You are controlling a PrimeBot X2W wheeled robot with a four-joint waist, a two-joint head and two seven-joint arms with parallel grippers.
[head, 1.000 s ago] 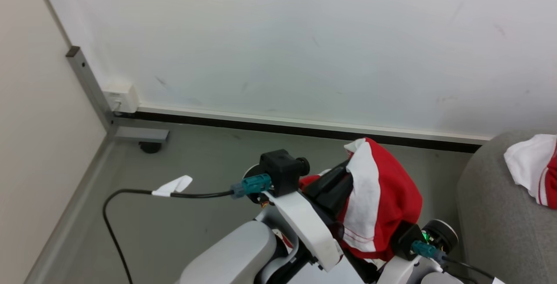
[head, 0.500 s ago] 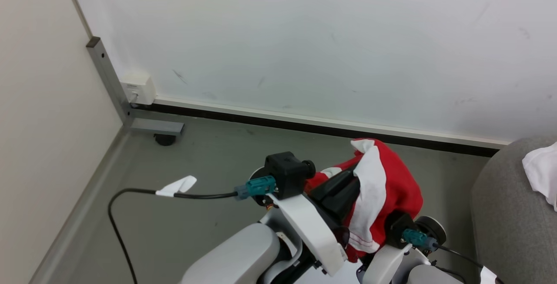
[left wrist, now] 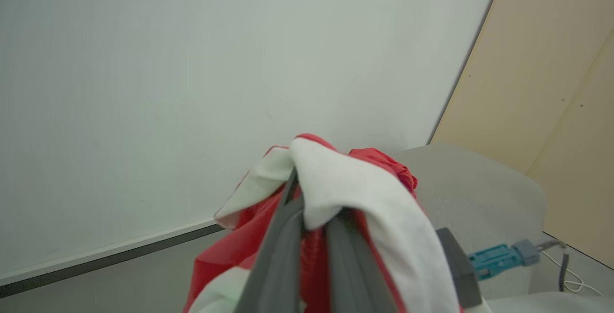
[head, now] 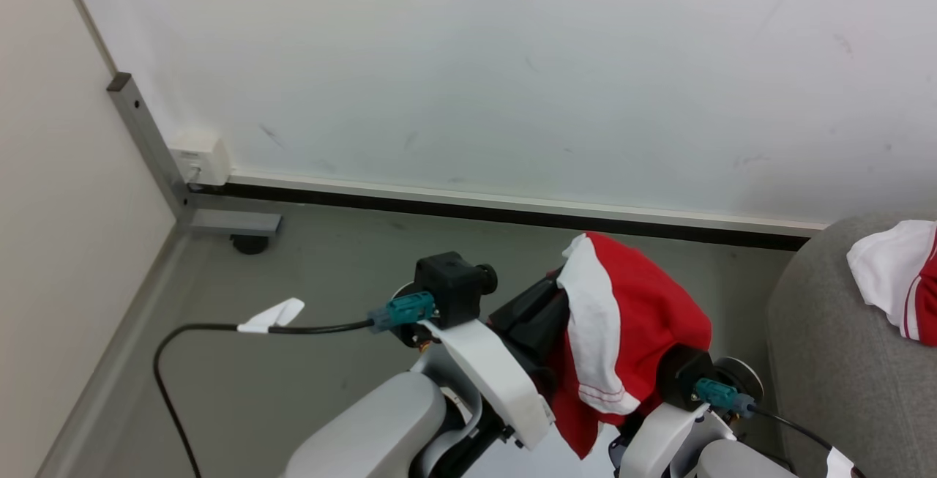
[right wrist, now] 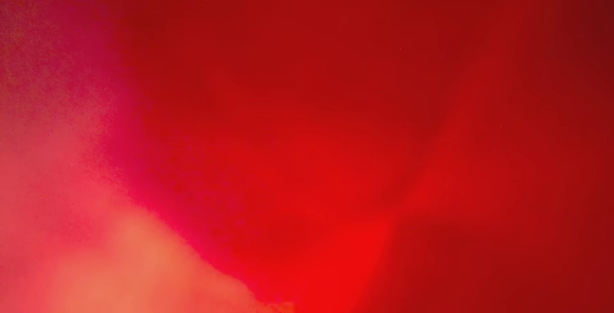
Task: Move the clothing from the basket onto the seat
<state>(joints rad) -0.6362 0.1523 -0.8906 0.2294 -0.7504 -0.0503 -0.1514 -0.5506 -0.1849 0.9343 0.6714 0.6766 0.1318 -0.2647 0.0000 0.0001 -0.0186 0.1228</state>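
Up off the floor, the red and white jersey hangs draped over the left end effector, in front of the white wall and above the grey floor. The left wrist view shows the two dark fingers standing close together, clamped on a fold of the jersey, with red cloth squeezed between them and a white panel flopped over their tips. From there the fabric falls down on both sides, and in the head view its white-trimmed hem ends beside the right wrist.

The right end effector is closed. Its fingers are hidden under the jersey, so I cannot tell whether any cloth is caught between them. In the right wrist view, blurred red fabric lies right against the lens.

The grey sofa stands just right of the arms, apart from the hanging jersey. A second red and white garment lies on its cushion at the head view's right edge. To the left, a black cable with a white tag runs from the left wrist's teal plug across the floor.
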